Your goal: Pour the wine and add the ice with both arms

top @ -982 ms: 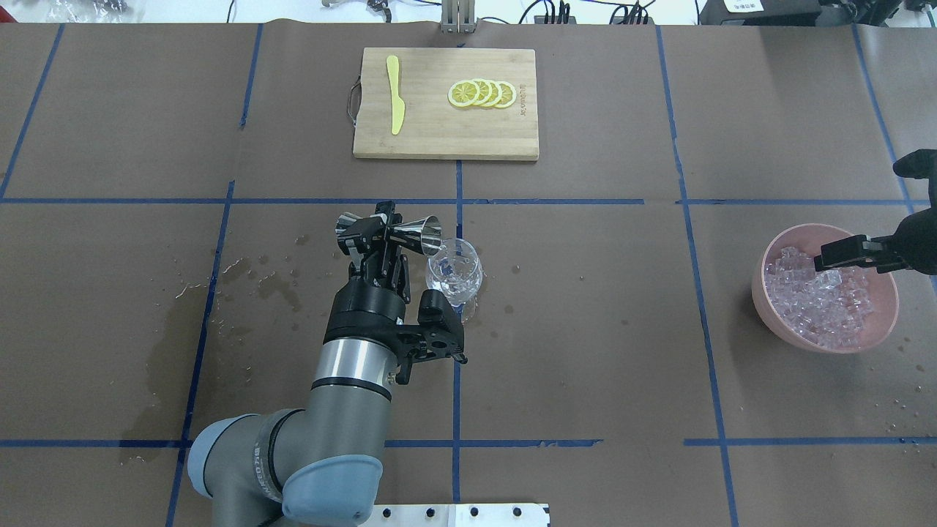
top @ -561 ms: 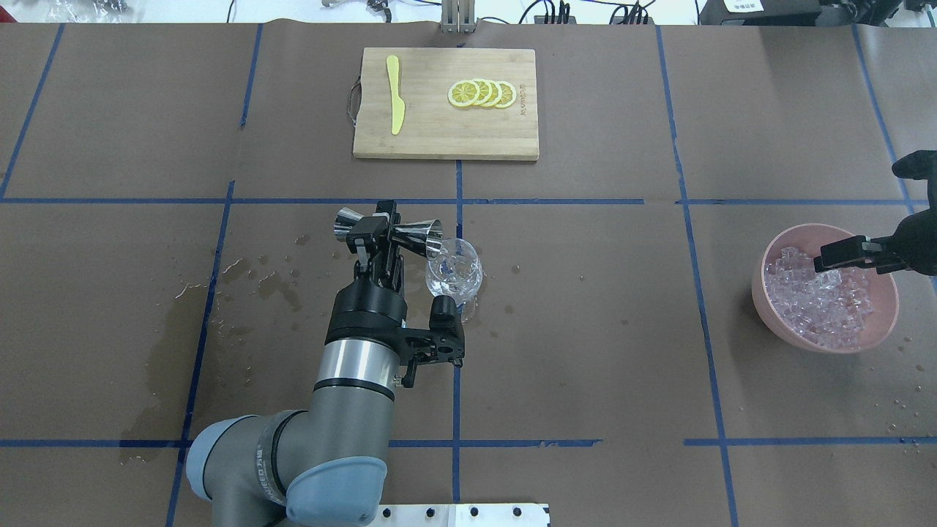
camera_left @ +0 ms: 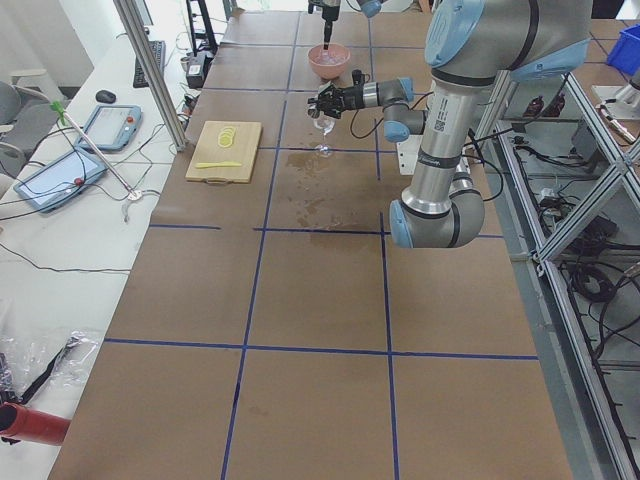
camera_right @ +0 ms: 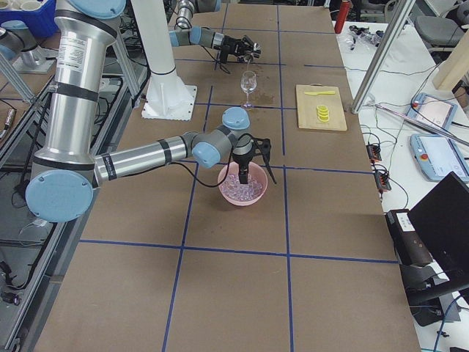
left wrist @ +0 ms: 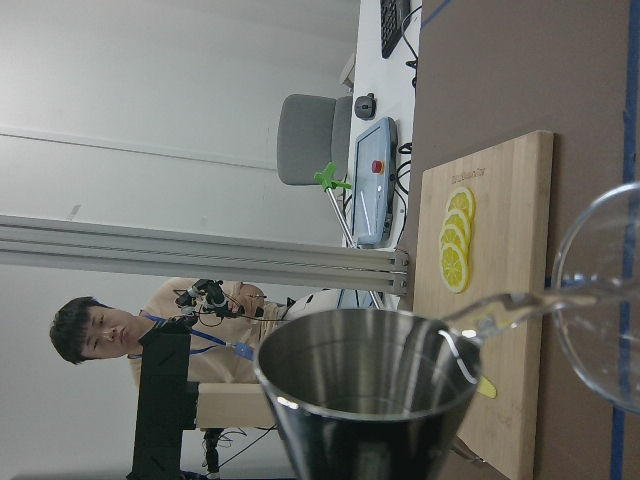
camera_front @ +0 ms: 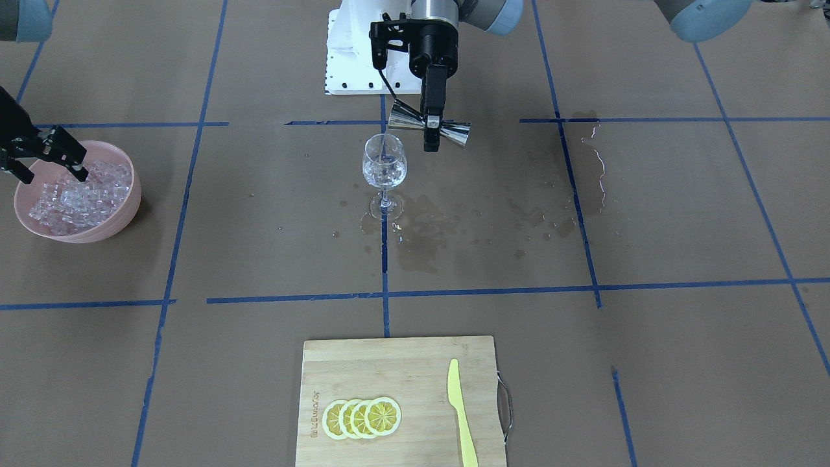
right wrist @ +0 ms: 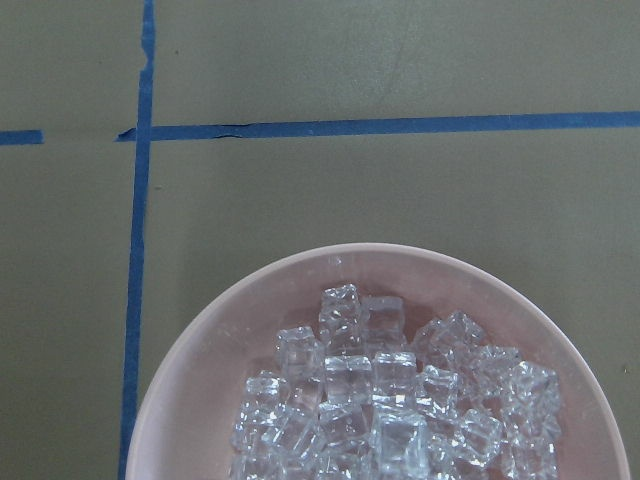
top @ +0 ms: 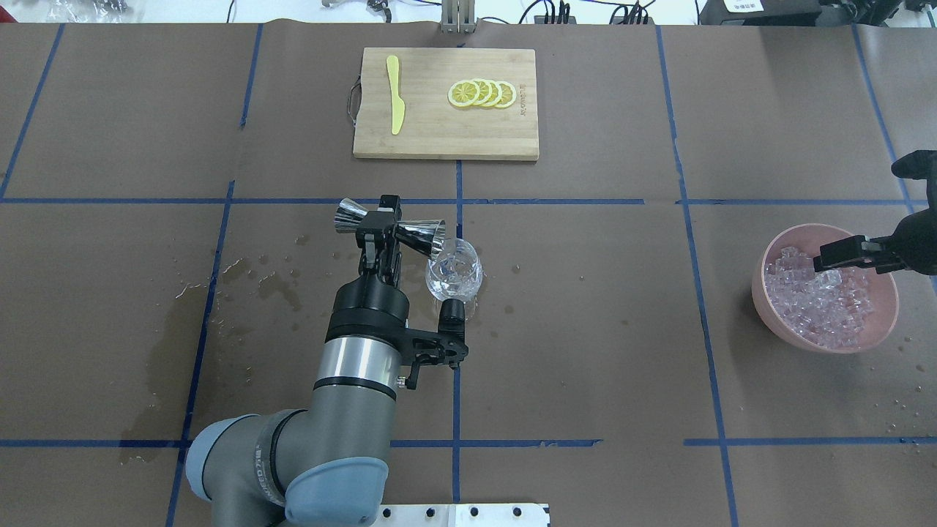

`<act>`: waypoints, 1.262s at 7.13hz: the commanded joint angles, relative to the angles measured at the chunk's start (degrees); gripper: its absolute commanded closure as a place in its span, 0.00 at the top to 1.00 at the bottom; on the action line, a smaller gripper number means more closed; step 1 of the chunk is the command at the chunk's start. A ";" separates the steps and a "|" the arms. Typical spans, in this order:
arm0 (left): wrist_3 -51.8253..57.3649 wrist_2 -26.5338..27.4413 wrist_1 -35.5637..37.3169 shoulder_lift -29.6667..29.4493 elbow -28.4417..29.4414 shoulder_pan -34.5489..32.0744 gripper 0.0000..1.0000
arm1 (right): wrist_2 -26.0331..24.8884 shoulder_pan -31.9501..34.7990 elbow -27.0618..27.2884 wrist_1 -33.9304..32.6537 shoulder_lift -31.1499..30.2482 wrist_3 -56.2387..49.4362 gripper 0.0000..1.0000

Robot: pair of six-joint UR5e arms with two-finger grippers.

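Left gripper (top: 386, 219) clamps a steel jigger (top: 423, 236) at the waist, mouth tipped at the wine glass (top: 454, 269) rim; the front view shows wine (camera_front: 384, 174) pooled inside. Right gripper (top: 823, 258) hangs over ice (right wrist: 390, 400) in 1 pink bowl (right wrist: 200, 400), fingers spread wide.

Brown paper (top: 585, 307) gridded with blue tape (top: 571, 200) covers the counter (top: 110, 110). Far beyond the left claw (top: 386, 219), a white side desk (camera_left: 60, 230) carries tablets (camera_left: 108, 125). A grey chair (left wrist: 310, 138) stands before a white wall (left wrist: 150, 70).

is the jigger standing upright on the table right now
No, the left arm holds the jigger in its jaws, on its side in the air, one mouth next to the wine glass rim.
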 commanded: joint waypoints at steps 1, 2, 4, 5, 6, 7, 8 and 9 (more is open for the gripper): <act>0.87 0.53 -0.08 -0.10 -0.05 0.06 0.00 | 0.00 0.00 0.00 0.00 0.05 -0.09 1.00; 0.70 0.53 -0.34 -0.19 -0.57 0.06 0.00 | 0.00 0.00 0.00 0.09 -0.04 0.00 1.00; -5.58 0.45 -0.87 -0.19 -1.54 0.14 0.00 | 0.00 0.00 0.00 0.09 0.05 0.00 1.00; -13.46 0.45 -0.87 -0.10 -1.19 0.14 0.00 | 0.00 0.00 0.00 0.09 0.05 0.00 1.00; -21.72 0.36 -0.96 0.08 -1.02 0.32 0.00 | 0.00 0.00 0.00 0.09 0.05 0.00 1.00; -28.50 0.36 -0.96 0.16 -1.10 0.32 0.00 | 0.00 0.00 0.00 0.09 0.05 0.00 1.00; -33.18 0.10 -1.74 0.25 -1.62 0.14 0.00 | -0.09 0.00 0.00 0.09 0.14 -0.09 1.00; -34.27 0.01 -3.49 0.34 -1.63 -0.12 0.00 | -0.35 0.00 -0.09 0.09 0.14 -0.09 1.00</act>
